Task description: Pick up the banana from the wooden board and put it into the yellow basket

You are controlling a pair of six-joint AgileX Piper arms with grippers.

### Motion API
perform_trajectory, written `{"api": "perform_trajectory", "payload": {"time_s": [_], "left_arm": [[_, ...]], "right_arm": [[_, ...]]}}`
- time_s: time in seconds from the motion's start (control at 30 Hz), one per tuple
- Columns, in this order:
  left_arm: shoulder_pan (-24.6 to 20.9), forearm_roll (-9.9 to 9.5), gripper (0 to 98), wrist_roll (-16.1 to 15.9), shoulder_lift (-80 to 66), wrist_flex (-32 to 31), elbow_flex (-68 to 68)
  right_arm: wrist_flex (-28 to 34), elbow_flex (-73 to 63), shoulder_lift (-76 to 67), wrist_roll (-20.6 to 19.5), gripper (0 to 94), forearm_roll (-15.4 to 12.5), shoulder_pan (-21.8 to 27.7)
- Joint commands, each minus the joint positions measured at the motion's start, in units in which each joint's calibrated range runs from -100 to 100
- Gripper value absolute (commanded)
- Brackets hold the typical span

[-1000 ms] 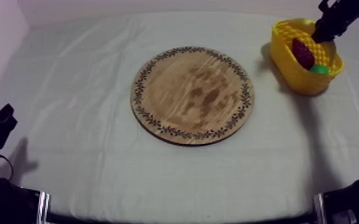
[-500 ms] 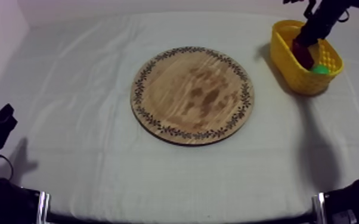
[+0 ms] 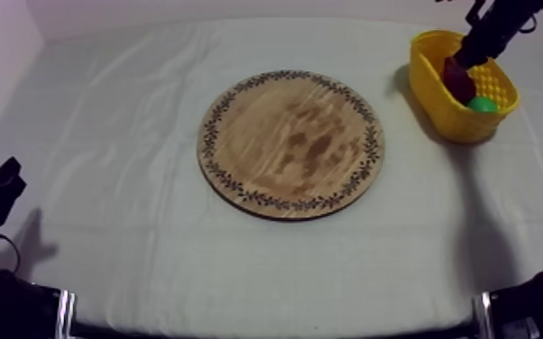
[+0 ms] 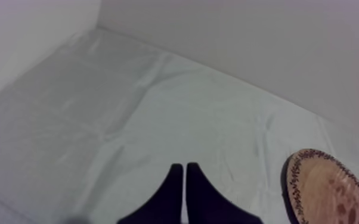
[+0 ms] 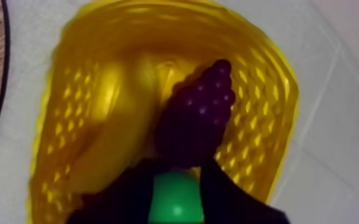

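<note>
Right wrist view shows the right claw [image 5: 177,179], fingers apart, over the yellow basket [image 5: 280,107], with the banana [image 5: 113,119] lying inside just below it beside the grapes [image 5: 200,113], and the next move probably calls for closing on a fruit.

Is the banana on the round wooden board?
No, the banana lies inside the yellow basket next to the grapes, and the wooden board has nothing on it.

The cloth [image 3: 104,180] is looking matt, the wooden board [image 3: 291,144] grainy and blotched, the yellow basket [image 3: 436,97] glossy plastic.
</note>
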Motion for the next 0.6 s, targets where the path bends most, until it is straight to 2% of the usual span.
{"api": "perform_trajectory", "payload": {"time_s": [0.0, 0.1, 0.27, 0.57], "left_arm": [[-0.02, 0.01, 0.1, 0.0, 0.0, 0.03, 0.0], [-0.02, 0.01, 0.1, 0.0, 0.0, 0.03, 0.0], [-0.02, 0.01, 0.1, 0.0, 0.0, 0.03, 0.0], [-0.02, 0.01, 0.1, 0.0, 0.0, 0.03, 0.0]], "right_arm": [[0.27, 2.82, -3.79, -0.25, 9.6, -0.41, -0.18], [-0.31, 8.17, -9.31, -0.26, 3.8, -1.49, -0.26], [-1.52, 18.59, -21.09, -0.07, 10.0, -4.17, 0.15], [-3.18, 37.33, -43.98, -0.49, 10.4, -6.76, 0.44]]}}
